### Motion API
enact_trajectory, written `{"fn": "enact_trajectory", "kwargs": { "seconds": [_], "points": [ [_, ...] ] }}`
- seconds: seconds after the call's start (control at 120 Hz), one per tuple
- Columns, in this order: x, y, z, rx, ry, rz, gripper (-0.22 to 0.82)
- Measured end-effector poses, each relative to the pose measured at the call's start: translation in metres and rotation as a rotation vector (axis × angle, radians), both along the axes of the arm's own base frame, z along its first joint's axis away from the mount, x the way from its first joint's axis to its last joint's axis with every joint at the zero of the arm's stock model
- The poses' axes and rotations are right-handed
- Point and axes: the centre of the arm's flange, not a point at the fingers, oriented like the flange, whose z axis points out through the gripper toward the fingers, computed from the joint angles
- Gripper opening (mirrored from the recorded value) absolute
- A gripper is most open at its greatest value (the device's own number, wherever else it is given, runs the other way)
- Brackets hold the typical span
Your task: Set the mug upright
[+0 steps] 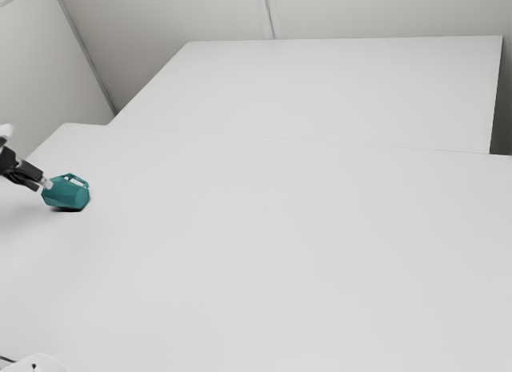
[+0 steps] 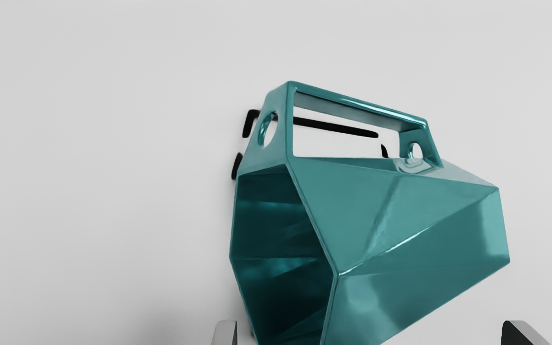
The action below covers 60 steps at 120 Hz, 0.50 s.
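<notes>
The wrist view's edge crops the mug [image 2: 410, 220].

At the left of the exterior view we see a glossy teal mug [image 1: 66, 194], plain apart from paler streaks of shine along its facets; its inside [image 2: 281, 268] darkens to almost black. Its handle [image 2: 362, 106] is the same teal. The gripper [image 1: 48, 183] is black, with light grey on its fingertips [image 2: 224, 334]. We find the tabletop [image 1: 280, 252] an unpatterned whitish grey and the upper-left wall [image 1: 152, 36] a warmer grey.
</notes>
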Motion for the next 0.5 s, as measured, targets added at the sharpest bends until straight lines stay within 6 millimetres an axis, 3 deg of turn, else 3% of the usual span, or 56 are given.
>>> {"fn": "enact_trajectory", "kwargs": {
  "seconds": [0.333, 0.5],
  "points": [
    [-0.003, 0.002, -0.022, -0.168, -0.124, 0.017, 0.60],
    [-0.010, 0.003, -0.027, -0.227, -0.147, 0.017, 0.42]
  ]
}}
